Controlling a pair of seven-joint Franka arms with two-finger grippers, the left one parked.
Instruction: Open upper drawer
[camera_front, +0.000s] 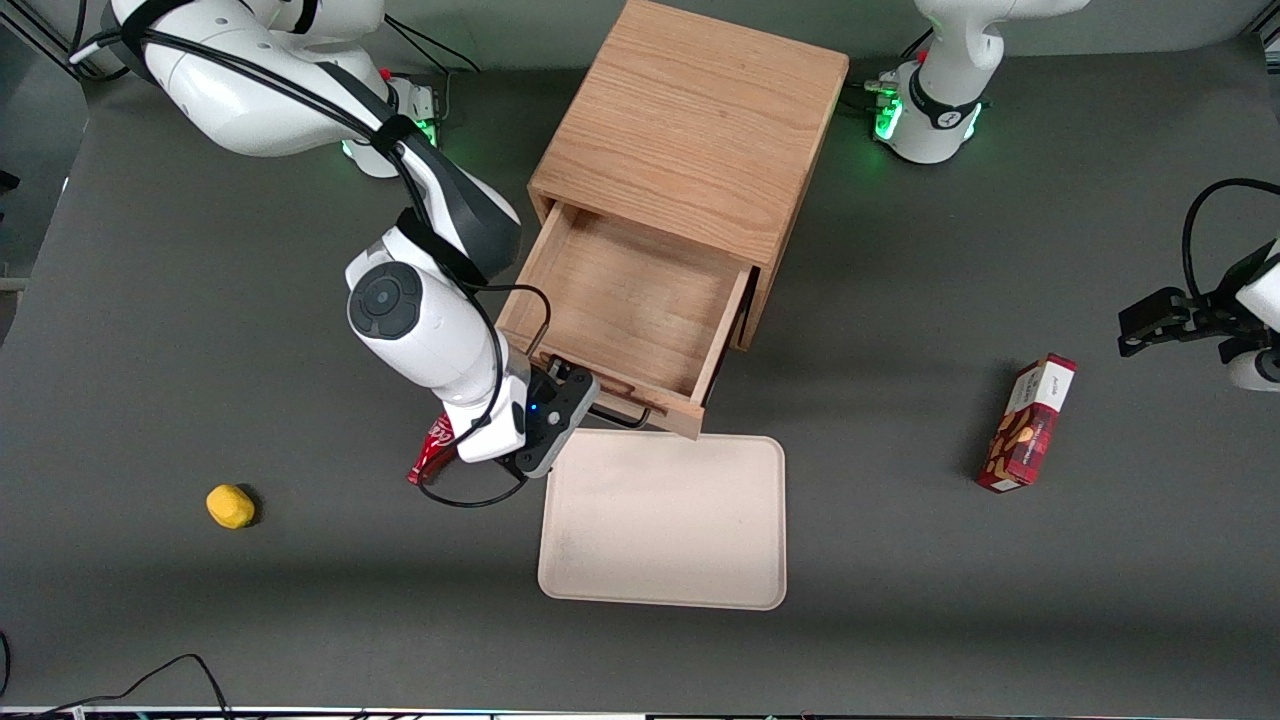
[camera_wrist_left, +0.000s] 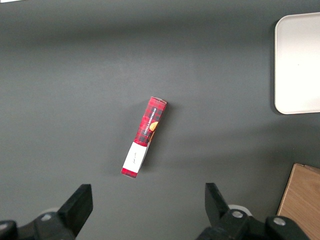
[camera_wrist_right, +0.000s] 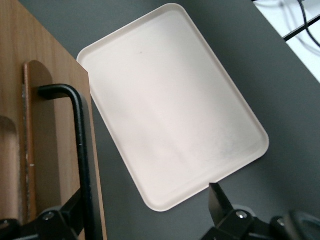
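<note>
The upper drawer (camera_front: 630, 300) stands pulled well out of the oak cabinet (camera_front: 690, 130), and its pale wood floor is bare. Its front panel (camera_front: 650, 402) faces the front camera and carries the black wire handle (camera_front: 622, 417). My right gripper (camera_front: 573, 383) is at the handle's end toward the working arm's side. In the right wrist view the gripper (camera_wrist_right: 147, 212) is open wide. The handle (camera_wrist_right: 82, 150) runs close along one finger (camera_wrist_right: 70, 212) and the fingers are not closed on it. The wooden strip (camera_wrist_right: 27, 130) lies beside the handle.
A cream tray (camera_front: 662, 520) lies on the table just in front of the drawer front; it also shows in the right wrist view (camera_wrist_right: 170, 100). A red packet (camera_front: 430, 455) lies under my wrist. A yellow object (camera_front: 230, 506) lies toward the working arm's end, a red box (camera_front: 1030, 423) toward the parked arm's.
</note>
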